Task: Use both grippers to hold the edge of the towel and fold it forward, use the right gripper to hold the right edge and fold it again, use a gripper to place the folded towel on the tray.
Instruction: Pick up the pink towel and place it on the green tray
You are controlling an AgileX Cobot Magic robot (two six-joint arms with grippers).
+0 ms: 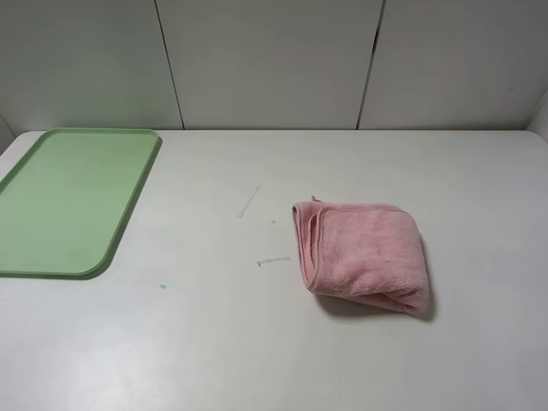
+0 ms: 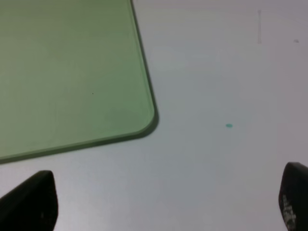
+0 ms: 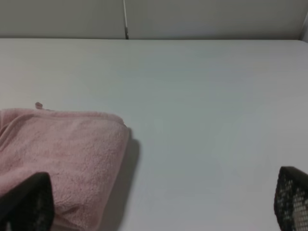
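Towel (image 1: 360,255) folded on table (image 1: 257,342), loose, near wide-spread right fingers (image 3: 26,204).

I read this as a lab test cell. My cameras show a plain white tabletop (image 1: 360,360) with small scuff marks (image 1: 248,203), closed off behind by flat white panels (image 1: 265,60) with dark seams.

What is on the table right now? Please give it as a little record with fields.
table: white
tray: light green, on the left side
towel: pink, folded into a bundle, right of centre, not on the tray
left gripper: open, holding nothing, by the tray's corner
right gripper: open, holding nothing, by the towel
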